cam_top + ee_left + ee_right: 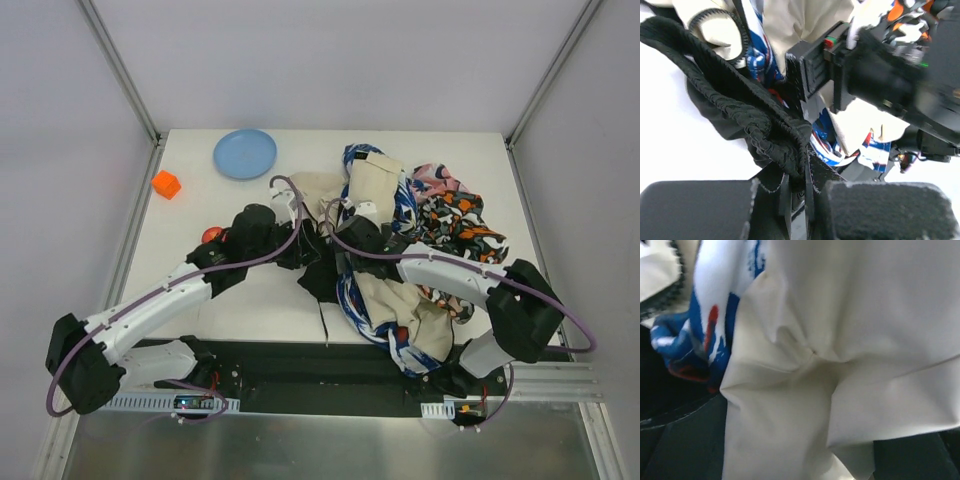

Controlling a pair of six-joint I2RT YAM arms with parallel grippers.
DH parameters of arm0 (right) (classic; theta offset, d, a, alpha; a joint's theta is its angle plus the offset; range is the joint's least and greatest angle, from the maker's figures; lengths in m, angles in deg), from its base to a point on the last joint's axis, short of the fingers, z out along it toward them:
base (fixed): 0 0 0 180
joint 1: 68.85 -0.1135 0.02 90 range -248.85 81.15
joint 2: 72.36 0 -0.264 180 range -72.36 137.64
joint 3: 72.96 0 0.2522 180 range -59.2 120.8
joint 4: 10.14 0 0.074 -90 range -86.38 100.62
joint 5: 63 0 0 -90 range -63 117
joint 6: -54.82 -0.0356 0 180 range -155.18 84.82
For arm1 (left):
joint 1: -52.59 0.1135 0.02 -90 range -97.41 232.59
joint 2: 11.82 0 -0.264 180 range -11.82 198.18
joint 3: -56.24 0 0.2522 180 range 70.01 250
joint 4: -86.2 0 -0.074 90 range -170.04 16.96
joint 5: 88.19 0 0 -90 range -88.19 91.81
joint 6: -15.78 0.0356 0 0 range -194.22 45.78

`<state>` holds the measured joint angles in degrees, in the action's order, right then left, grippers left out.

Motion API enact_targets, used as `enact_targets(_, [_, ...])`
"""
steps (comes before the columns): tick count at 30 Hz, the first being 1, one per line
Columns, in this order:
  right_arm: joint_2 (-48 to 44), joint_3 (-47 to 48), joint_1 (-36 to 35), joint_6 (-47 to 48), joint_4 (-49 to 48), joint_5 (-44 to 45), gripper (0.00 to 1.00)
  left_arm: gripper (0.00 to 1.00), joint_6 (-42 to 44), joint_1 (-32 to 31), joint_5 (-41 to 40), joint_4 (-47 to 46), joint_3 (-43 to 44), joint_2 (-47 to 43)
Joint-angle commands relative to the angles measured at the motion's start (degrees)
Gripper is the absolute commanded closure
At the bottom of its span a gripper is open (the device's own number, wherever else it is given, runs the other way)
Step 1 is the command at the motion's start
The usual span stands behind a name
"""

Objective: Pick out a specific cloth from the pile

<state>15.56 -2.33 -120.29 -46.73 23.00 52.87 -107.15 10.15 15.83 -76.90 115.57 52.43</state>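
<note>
Since the left tool [798, 197] is clenched on a bunched, ribbed edge of the black cloth [750, 120], the step in hand, as I judge it, is drawing that cloth free of the pile [440, 225] without dragging its neighbours along. The black cloth lies at the left edge of the pile. Part of it is on the bare tabletop [250, 295] and part is tucked under the beige cloth [850, 340] and the blue-and-white patterned garment [756, 62]. The right tool [352, 215] sits on top of the pile, just beside the left one. Its wrist view is filled with beige fabric, so I cannot tell whether it is released or clenched.

A good pull goes leftward, toward the open tabletop and away from the heap. It should be low and slow at first, so that the buried part slides out rather than lifting what lies over it. If the beige fold rises with the black, pausing is wiser than hauling. The right tool looks well placed to pin the beige cloth down as an anchor, provided no black fabric is trapped beneath it. The two tools are very near each other, so the path should widen the gap between them and not cross it. The hold is on a gathered hem of soft fabric, which may slip, so a steady draw without jerks suits it. The blue plate [245, 153] and orange block [166, 184] lie at the far left and are best kept out of the sweep.
</note>
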Motion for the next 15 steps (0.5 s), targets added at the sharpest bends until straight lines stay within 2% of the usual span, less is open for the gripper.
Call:
enact_targets(1, [3.75, -4.29, 7.22, -8.13, 5.76, 4.46, 0.04, 1.00, 8.57, -0.28, -9.79, 3.71, 14.80, -10.27])
enact_targets(4, [3.31, -6.32, 11.09, -8.93, 7.51, 5.68, 0.04, 1.00, 12.52, -0.37, -13.66, 6.70, 21.74, -12.65])
enact_targets(8, [0.42, -9.13, 16.18, -8.75, 8.22, 6.65, 0.04, 1.00, 17.80, -0.37, -22.01, 11.09, 32.37, -11.26])
enact_targets(15, [-5.47, -12.12, 26.29, -5.51, 7.70, 5.78, 0.04, 1.00, 24.75, -0.37, -24.22, 16.11, 48.90, -4.05])
